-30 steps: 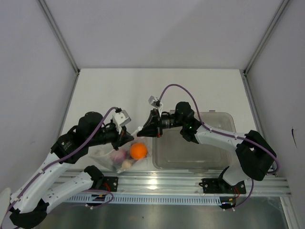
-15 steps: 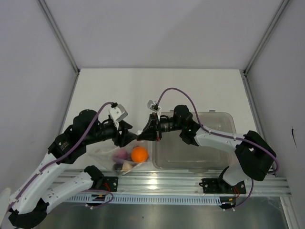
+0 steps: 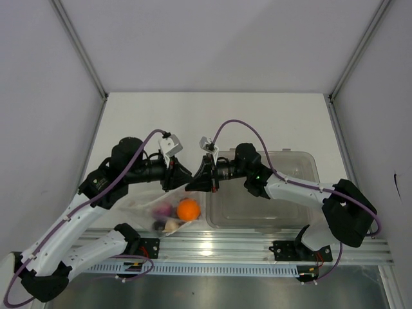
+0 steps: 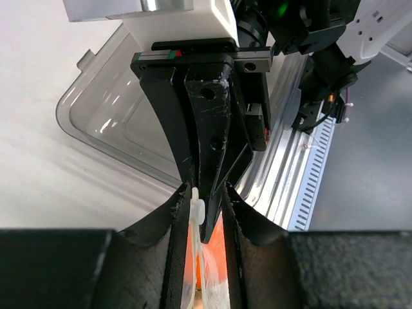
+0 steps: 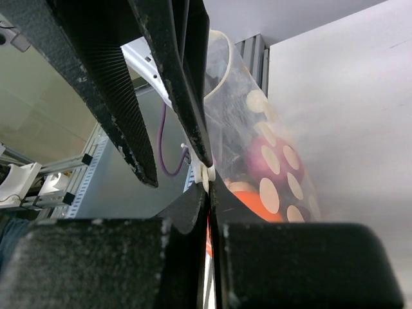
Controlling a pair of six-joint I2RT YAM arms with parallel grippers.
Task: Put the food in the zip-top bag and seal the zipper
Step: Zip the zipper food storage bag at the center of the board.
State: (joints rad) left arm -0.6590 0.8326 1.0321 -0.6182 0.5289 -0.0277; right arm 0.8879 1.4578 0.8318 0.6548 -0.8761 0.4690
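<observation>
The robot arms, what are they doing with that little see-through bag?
They are getting a snack bag closed. The zip-top bag sags below the two claws near the front of the table, with food already inside: an orange ball, a purple fruit and a small beige lump. The right claw is pinched shut on the zipper at the bag's mouth. The left claw faces it, jaws slightly apart on either side of that strip. A clear tub sits to the right.

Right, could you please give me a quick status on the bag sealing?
Left gripper open, straddling the zipper. Right gripper shut on the zipper. Food inside the bag. Tub alongside, not in the way.
</observation>
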